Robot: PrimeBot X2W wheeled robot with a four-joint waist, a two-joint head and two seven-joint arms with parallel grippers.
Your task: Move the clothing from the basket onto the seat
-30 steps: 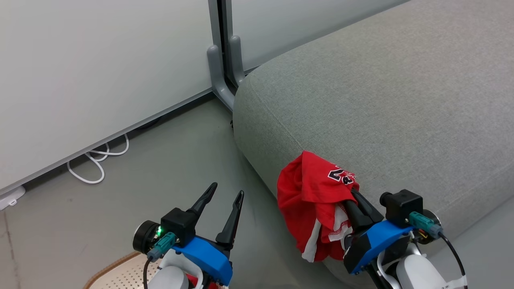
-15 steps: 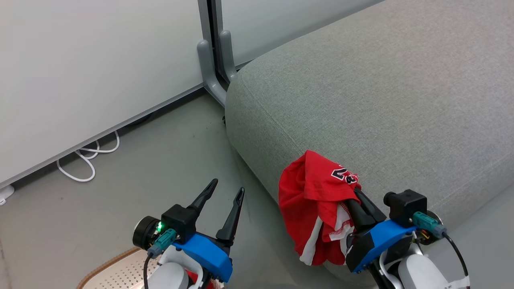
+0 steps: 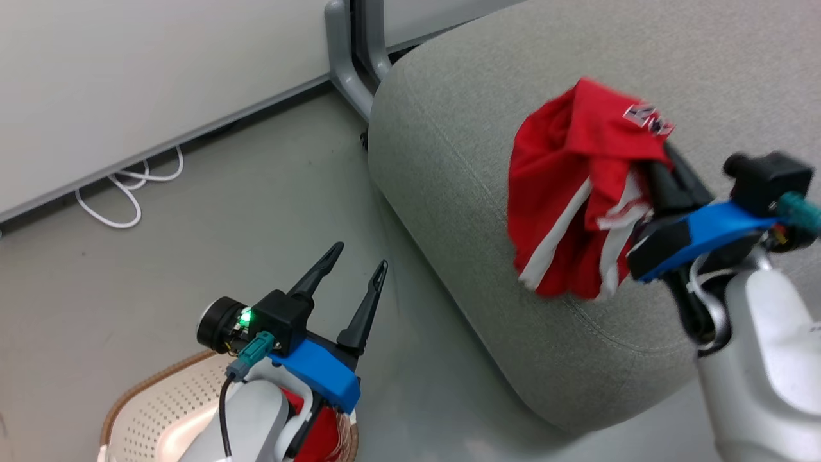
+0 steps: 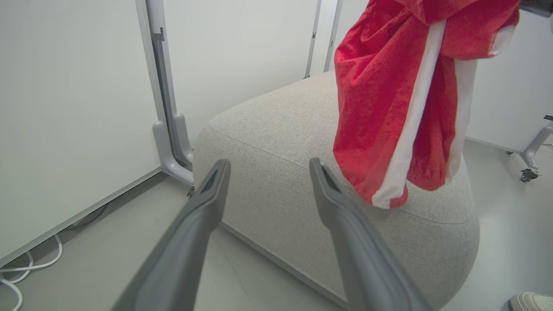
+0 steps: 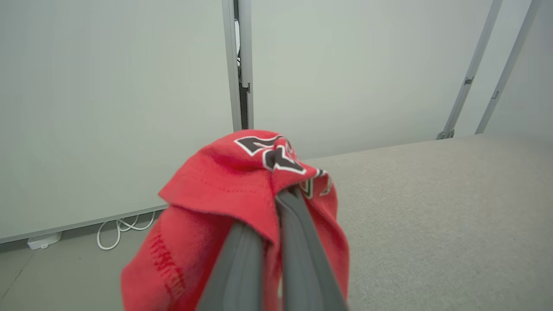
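A bunched red garment with white stripes, the clothing (image 3: 571,192), hangs from my right gripper (image 3: 667,168), which is shut on it above the front corner of the grey seat (image 3: 462,90). The right wrist view has that gripper (image 5: 283,196) pinching the clothing (image 5: 224,185), black-and-white lettering on top, the seat (image 5: 432,207) beyond. My left gripper (image 3: 356,253) stands open and empty over the floor, above the cream basket (image 3: 154,410), where more red cloth (image 3: 321,430) lies under my forearm. From the left wrist, that gripper (image 4: 267,166) faces the seat (image 4: 268,142) and the dangling clothing (image 4: 389,108).
White partition panels (image 3: 128,77) stand behind, with a grey foot (image 3: 349,70) at the seat's far corner. A white cable (image 3: 122,199) loops on the floor below the panels. A caster foot (image 4: 529,160) and a person's shoe (image 4: 533,300) lie beyond the seat.
My right gripper has risen and carried the clothing from the seat's front edge to above its top. The head camera has shifted. The left gripper has stayed open.
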